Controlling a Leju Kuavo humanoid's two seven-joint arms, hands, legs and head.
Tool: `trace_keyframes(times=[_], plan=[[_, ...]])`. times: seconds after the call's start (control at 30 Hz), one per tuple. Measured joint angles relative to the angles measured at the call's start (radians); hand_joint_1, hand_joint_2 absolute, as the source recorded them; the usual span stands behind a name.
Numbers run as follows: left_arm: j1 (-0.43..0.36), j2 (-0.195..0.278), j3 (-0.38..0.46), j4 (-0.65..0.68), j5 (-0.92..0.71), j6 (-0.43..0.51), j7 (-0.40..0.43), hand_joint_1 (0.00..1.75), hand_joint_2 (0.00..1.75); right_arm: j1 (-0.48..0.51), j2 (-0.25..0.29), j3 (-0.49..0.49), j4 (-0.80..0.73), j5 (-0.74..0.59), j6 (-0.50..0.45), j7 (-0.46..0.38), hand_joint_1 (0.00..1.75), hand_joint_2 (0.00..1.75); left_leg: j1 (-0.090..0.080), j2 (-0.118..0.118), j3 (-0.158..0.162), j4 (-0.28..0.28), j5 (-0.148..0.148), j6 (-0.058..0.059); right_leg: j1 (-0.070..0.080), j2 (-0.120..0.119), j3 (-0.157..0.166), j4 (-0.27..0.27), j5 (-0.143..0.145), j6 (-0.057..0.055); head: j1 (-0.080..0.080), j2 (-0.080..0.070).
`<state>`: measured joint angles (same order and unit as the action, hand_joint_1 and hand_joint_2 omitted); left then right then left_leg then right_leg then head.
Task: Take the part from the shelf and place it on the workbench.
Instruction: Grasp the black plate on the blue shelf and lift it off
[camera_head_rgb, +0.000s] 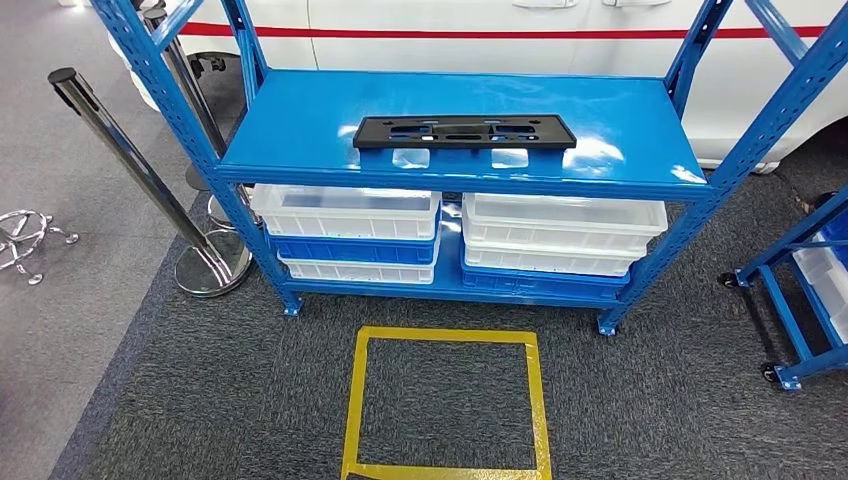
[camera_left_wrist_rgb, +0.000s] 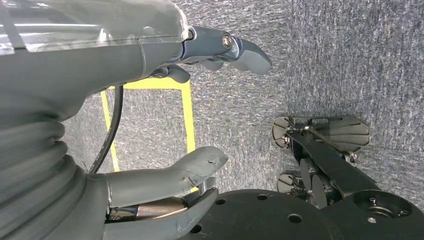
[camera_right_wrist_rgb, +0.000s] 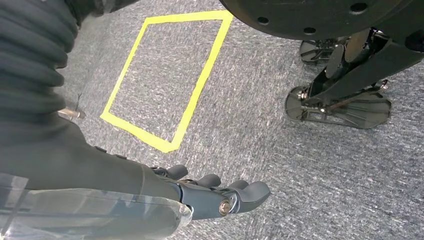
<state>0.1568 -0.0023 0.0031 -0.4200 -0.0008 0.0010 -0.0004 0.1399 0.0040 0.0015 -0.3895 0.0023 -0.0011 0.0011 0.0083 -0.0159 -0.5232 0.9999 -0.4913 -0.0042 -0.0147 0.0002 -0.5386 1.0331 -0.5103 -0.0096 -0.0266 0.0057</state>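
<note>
The part (camera_head_rgb: 464, 131), a long flat black plastic plate with cut-outs, lies on the top board of the blue shelf (camera_head_rgb: 300, 110), near its front edge and about mid-width. My left hand (camera_left_wrist_rgb: 200, 105) hangs over the grey carpet with thumb and fingers apart and nothing between them. My right hand (camera_right_wrist_rgb: 210, 192) also hangs over the carpet, fingers stretched out and empty. Both hands are low at my sides, far from the part.
White and blue bins (camera_head_rgb: 345, 212) are stacked on the shelf's lower board. A yellow taped square (camera_head_rgb: 445, 405) marks the carpet before the shelf. A chrome barrier post (camera_head_rgb: 140, 170) stands left, another blue rack (camera_head_rgb: 800, 290) right, a white car (camera_head_rgb: 500, 20) behind.
</note>
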Motion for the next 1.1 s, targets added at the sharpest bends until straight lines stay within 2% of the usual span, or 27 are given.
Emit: trace_keyframes(times=[0.3,0.57,0.67,0.7,0.8,0.83,0.87,0.9,0.93,0.97,1.0,1.03,1.1], plan=[[-0.025,0.000,0.000,-0.007,0.000,0.000,0.000,0.00,1.75,0.022,0.000,0.000,0.012,0.000,0.000,0.000,0.00,1.75,-0.001,0.004,0.004,0.006,-0.002,0.004,-0.002,0.005,-0.001,-0.001,0.002,0.004,0.000,0.000],[-0.112,0.001,0.000,-0.111,0.000,0.000,-0.001,0.00,1.75,0.110,0.000,0.000,0.120,0.000,0.000,0.000,0.00,1.75,-0.009,0.009,-0.001,0.016,-0.007,0.020,-0.010,0.009,-0.001,-0.003,0.005,0.021,0.000,0.000],[-0.120,0.001,0.000,-0.124,0.000,0.000,-0.002,0.00,1.75,0.118,0.000,0.000,0.132,0.000,0.000,0.000,0.00,1.75,-0.010,0.009,-0.002,0.016,-0.006,0.023,-0.010,0.008,0.000,-0.004,0.006,0.024,0.000,0.000],[-0.135,0.001,0.000,-0.141,0.000,0.000,-0.002,0.00,1.75,0.131,-0.001,0.000,0.149,0.000,0.000,0.001,0.00,1.75,-0.007,0.006,0.002,0.005,0.000,0.028,-0.009,0.007,-0.001,0.003,0.000,0.026,0.000,0.000],[-0.191,0.001,0.000,-0.219,0.000,0.000,-0.005,0.00,1.75,0.185,-0.004,0.000,0.229,0.000,0.000,0.003,0.00,1.75,0.002,0.000,0.010,-0.023,0.019,0.043,-0.010,0.002,-0.090,0.192,-0.098,0.039,0.001,0.000],[-0.195,0.001,0.001,-0.230,0.000,0.000,-0.005,0.00,1.75,0.190,-0.004,0.000,0.241,0.000,0.000,0.003,0.00,1.75,0.002,-0.001,0.008,-0.021,0.019,0.043,-0.013,0.002,-0.116,0.242,-0.114,0.043,0.001,0.000],[-0.188,0.000,0.001,-0.230,0.000,0.001,-0.005,0.00,1.75,0.186,-0.004,0.000,0.240,0.000,0.000,0.003,0.00,1.75,0.004,-0.003,0.008,-0.019,0.017,0.041,-0.017,0.001,-0.109,0.226,-0.092,0.047,0.001,0.000],[-0.176,0.000,0.000,-0.224,0.000,0.001,-0.004,0.00,1.75,0.178,-0.005,0.000,0.233,0.000,0.000,0.003,0.00,1.75,0.006,-0.004,0.007,-0.014,0.014,0.037,-0.022,0.001,-0.085,0.175,-0.058,0.052,0.001,0.000],[-0.160,-0.001,0.000,-0.211,0.000,0.000,-0.003,0.00,1.31,0.163,-0.005,0.000,0.218,0.000,0.000,0.003,0.00,1.75,0.009,-0.005,0.006,-0.006,0.010,0.030,-0.027,0.001,-0.056,0.113,-0.029,0.056,0.001,0.000],[-0.140,-0.001,0.000,-0.191,0.000,0.000,-0.002,0.00,0.87,0.144,-0.004,0.000,0.196,0.000,0.000,0.002,0.00,1.75,0.009,-0.005,0.002,0.003,0.003,0.020,-0.027,0.003,-0.031,0.061,-0.008,0.055,0.001,0.000],[-0.118,-0.001,0.000,-0.165,0.000,0.000,-0.001,0.00,0.87,0.121,-0.004,0.000,0.169,0.000,0.000,0.002,0.00,1.75,0.008,-0.003,-0.002,0.010,-0.003,0.012,-0.027,0.006,-0.016,0.029,0.002,0.050,0.000,0.000],[-0.092,-0.001,0.000,-0.135,0.000,0.000,0.000,0.00,0.87,0.095,-0.003,0.000,0.137,0.000,0.000,0.001,0.00,1.75,0.008,-0.002,-0.005,0.015,-0.007,0.004,-0.024,0.009,-0.011,0.019,0.000,0.043,-0.001,0.000],[-0.035,-0.003,0.000,-0.065,0.000,0.000,0.001,0.00,1.75,0.035,-0.003,0.000,0.065,0.000,0.000,-0.001,0.00,1.75,0.010,0.001,-0.003,0.015,-0.008,-0.007,-0.019,0.012,-0.013,0.021,0.001,0.025,-0.002,0.000]])
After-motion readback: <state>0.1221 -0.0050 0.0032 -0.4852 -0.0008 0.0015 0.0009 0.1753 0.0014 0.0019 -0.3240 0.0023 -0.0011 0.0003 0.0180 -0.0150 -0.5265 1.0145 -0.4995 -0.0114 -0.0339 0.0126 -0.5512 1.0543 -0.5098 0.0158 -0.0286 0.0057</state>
